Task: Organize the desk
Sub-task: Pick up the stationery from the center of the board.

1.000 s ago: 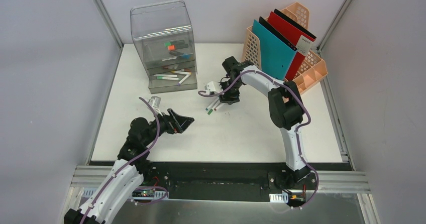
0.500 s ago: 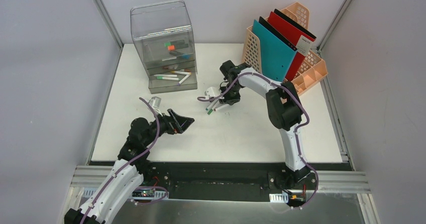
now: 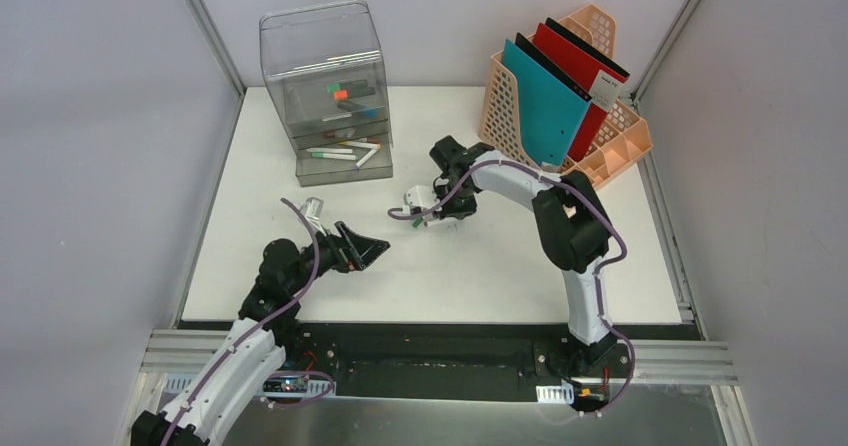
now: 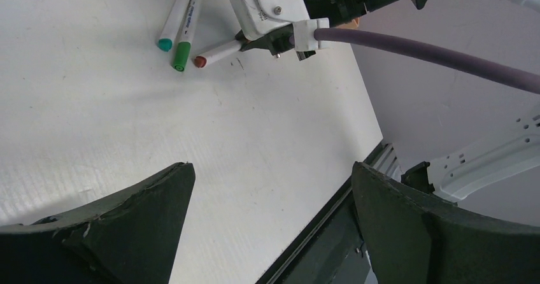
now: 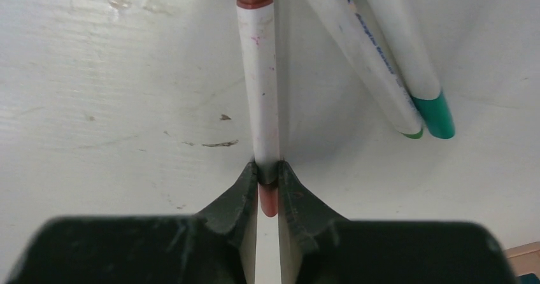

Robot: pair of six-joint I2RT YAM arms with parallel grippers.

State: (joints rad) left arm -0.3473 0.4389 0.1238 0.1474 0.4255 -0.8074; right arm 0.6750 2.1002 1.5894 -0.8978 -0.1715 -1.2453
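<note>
Right claw [image 5: 267, 174] pinches a slim white marker [image 5: 260, 86] with reddish-brown caps, lying on the scuffed, matte white bench [image 3: 480, 266], the flat rectangle spread beneath both arms. Two cylindrical green-capped markers [image 5: 376, 67] lie just beside it. Left claw [image 4: 270, 169] hovers nearby, black wedge-shaped fingers spread wide.

In the top view you're looking steeply down from high behind the near edge, taking in the whole tabletop [image 3: 480, 266]. In the left wrist view you're facing low across it, past the left tool [image 4: 270, 169], toward the right tool [image 4: 251, 40] and three markers [image 4: 189, 23]. In the right wrist view you're looking down at those markers from very close, centring on the red marker [image 5: 260, 93].
</note>
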